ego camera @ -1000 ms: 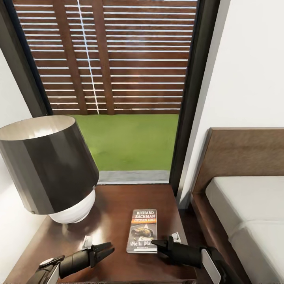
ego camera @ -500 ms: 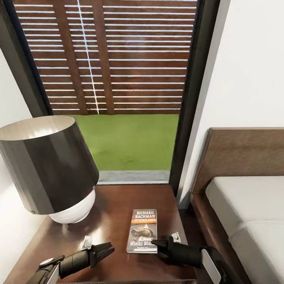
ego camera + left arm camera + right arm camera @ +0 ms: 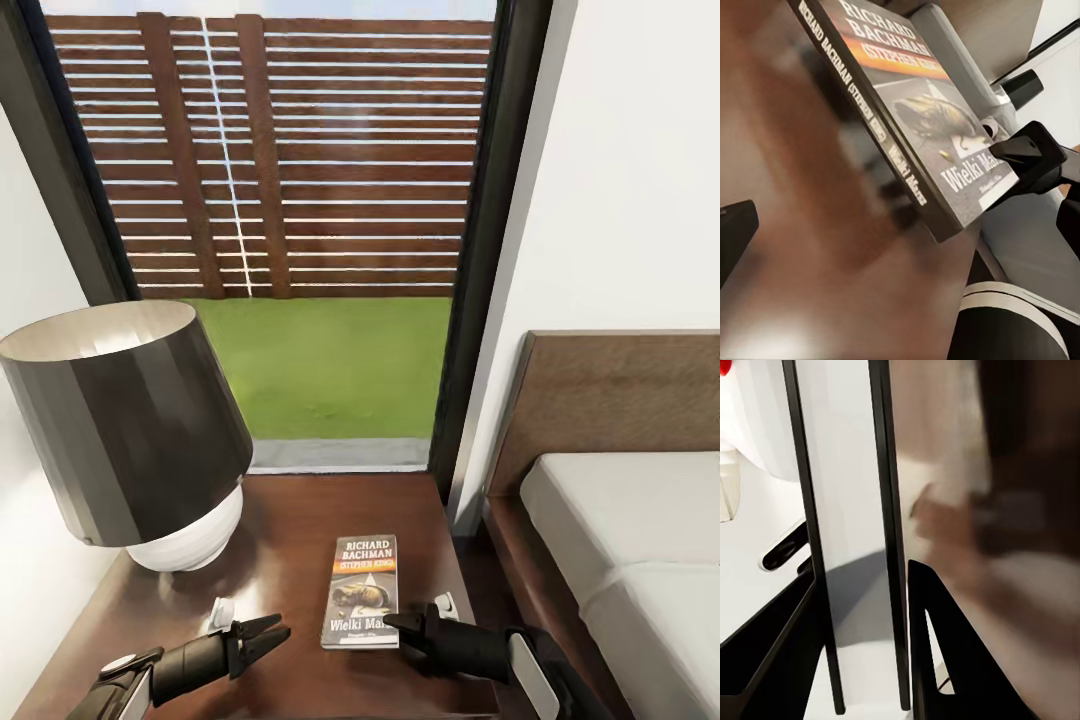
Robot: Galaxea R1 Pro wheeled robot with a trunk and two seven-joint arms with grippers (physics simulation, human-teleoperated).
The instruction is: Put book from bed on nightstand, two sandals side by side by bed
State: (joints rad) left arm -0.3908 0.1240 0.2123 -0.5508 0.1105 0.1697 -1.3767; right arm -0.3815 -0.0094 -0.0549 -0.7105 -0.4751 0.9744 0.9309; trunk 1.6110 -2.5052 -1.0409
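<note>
Just above the nightstand: book point(image 3: 362, 589) flat, long axis toward window, title end far.
Right gripper point(image 3: 400, 622): straddles the book's edge, pinching it.
Left gripper point(image 3: 268, 635): parted, empty.

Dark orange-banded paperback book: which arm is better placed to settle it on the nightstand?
Right: the right gripper has the dark paperback book's edge between its fingers; the left gripper hangs open, apart.

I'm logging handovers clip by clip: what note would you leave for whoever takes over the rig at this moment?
Left gripper: open, holding nothing, low over the nightstand.
Right gripper: fingers on both covers of the book at its near corner; it looks shut on it.
Book: held just above the nightstand beside the lamp, cover up, off the bed.
Done: book brought over the nightstand.
Left: set the book down and release it, back the arm away, then set the two sandals side by side next to the bed.
</note>
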